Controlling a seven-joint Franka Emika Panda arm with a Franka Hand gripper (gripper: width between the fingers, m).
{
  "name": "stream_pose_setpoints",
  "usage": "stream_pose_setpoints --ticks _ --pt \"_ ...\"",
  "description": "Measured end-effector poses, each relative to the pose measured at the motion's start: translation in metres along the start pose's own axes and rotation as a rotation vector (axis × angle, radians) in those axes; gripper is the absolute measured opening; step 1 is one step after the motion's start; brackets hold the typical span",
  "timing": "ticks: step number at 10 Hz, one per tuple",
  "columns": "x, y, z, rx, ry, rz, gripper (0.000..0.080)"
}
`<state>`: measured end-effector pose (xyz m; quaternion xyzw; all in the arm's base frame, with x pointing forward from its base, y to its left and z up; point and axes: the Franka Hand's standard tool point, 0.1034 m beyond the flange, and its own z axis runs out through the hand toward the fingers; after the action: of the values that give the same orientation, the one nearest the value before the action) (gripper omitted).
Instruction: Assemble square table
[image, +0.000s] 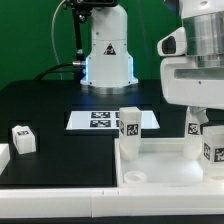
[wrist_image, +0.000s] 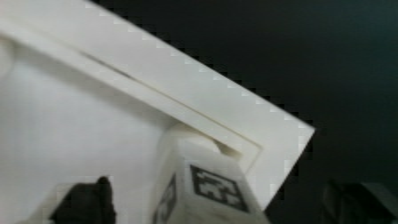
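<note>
One leg (wrist_image: 214, 188) between the tool's (wrist_image: 219, 202) fingers (wrist_image: 84, 200)

The large white plastic square slab (image: 165, 168) lies flat at the exterior view's right. One short white tagged leg (image: 129, 126) stands upright at its far corner. A second leg (image: 195, 126) and third leg (image: 213, 150) apparently stand by its right edge. A fourth leg (image: 22, 139) sits well apart.

Glossy white arm base (image: 106, 45), rounded shell. Triangular warning sticker (image: 108, 48) on front. Blue light ring (image: 106, 76) glows at foot. Thin black cables (image: 75, 30) beside upper part. Near camera: white boxy wrist housing (image: 196, 75), grey band across it, round white joint cap (image: 170, 45) on side. Dark, near-black fingers (wrist_image: 86, 200), blurred in wrist view.
</note>
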<state>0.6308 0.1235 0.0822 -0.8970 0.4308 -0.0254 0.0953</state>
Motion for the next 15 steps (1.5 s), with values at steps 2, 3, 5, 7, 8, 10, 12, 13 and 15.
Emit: stream_pose_setpoints --ticks 2,3,5,7,8,10,12,13,15 --pt "0.001 0.001 0.000 -0.002 0.001 -0.114 0.0643" --pt "0.001 0.001 0.000 -0.002 0.001 -0.190 0.0643" --pt "0.020 0.003 0.001 -0.037 0.028 -0.578 0.0649" --pt "0.025 -0.005 0.006 -0.070 0.022 -0.839 0.0649" --pt "0.026 -0.004 0.006 -0.068 0.025 -0.838 0.0649" --pt "0.026 -0.004 0.006 -0.068 0.024 -0.819 0.0510" --pt "0.025 -0.004 0.007 -0.064 0.028 -0.663 0.0373" --pt "0.026 -0.004 0.007 -0.063 0.030 -0.598 0.0285" --pt "0.029 -0.002 0.007 -0.063 0.041 -0.378 0.0285"
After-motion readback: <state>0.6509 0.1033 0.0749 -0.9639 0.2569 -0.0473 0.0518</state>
